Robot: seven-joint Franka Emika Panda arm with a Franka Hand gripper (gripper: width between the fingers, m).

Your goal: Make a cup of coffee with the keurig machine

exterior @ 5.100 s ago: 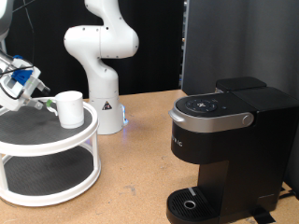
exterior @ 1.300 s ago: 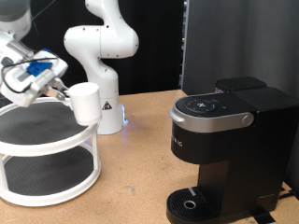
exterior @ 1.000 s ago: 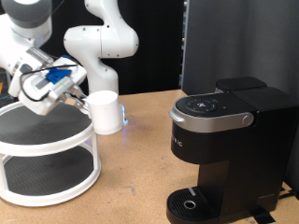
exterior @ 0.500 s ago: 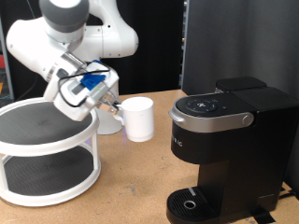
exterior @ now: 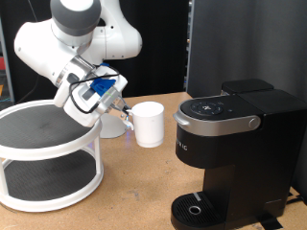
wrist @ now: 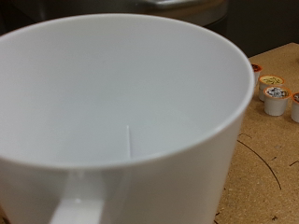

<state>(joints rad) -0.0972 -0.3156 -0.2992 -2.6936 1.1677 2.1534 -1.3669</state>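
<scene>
The cup [exterior: 148, 124], a plain white mug, hangs in the air just to the exterior view's left of the keurig machine [exterior: 230, 158], at about the height of its silver-trimmed lid [exterior: 219, 113]. The lid is down. My gripper [exterior: 124, 117] is shut on the cup's handle side and holds it upright. In the wrist view the cup [wrist: 121, 131] fills the picture; it is empty inside, its handle [wrist: 79, 201] faces the camera, and my fingers do not show. The machine's round drip base [exterior: 197, 209] is bare.
A white two-tier round stand [exterior: 48, 158] stands at the exterior view's left. The white arm base [exterior: 110, 96] is behind it. Small coffee pods [wrist: 275, 94] sit on the cork table [exterior: 134, 206], seen past the cup in the wrist view.
My gripper lifted the cup off the stand's top tier and carried it to the exterior view's right, up to the keurig machine. In the last half second it moved only slightly.
</scene>
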